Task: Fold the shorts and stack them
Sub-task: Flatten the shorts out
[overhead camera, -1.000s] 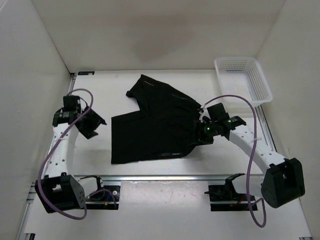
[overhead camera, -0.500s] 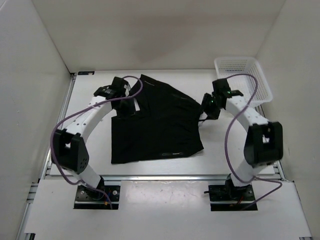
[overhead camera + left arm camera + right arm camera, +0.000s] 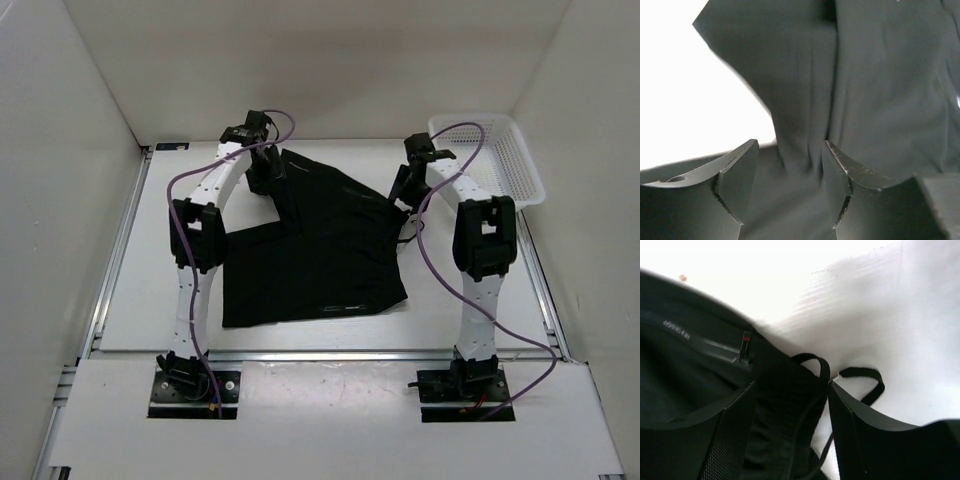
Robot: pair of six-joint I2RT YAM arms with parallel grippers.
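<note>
The black shorts point(image 3: 318, 245) lie spread on the white table, one leg toward the near left and the waist toward the far right. My left gripper point(image 3: 263, 172) is over the far left corner of the shorts. In the left wrist view it point(image 3: 790, 177) is open, with a ridge of the fabric point(image 3: 805, 100) between the jaws. My right gripper point(image 3: 402, 190) is at the waist's right end. In the right wrist view it point(image 3: 790, 425) is open around the ribbed waistband point(image 3: 785, 390). The drawstring point(image 3: 860, 374) loops onto the table beside it.
A white mesh basket point(image 3: 487, 160) stands at the far right corner, just right of my right arm. White walls close in the back and both sides. A metal rail point(image 3: 320, 355) runs along the table's near edge.
Both arms have stretched out from near the table's sides to the far edge of the shorts, the left to the far left corner and the right to the waistband. The shorts' near right corner has moved outward to the right and now lies flat.
</note>
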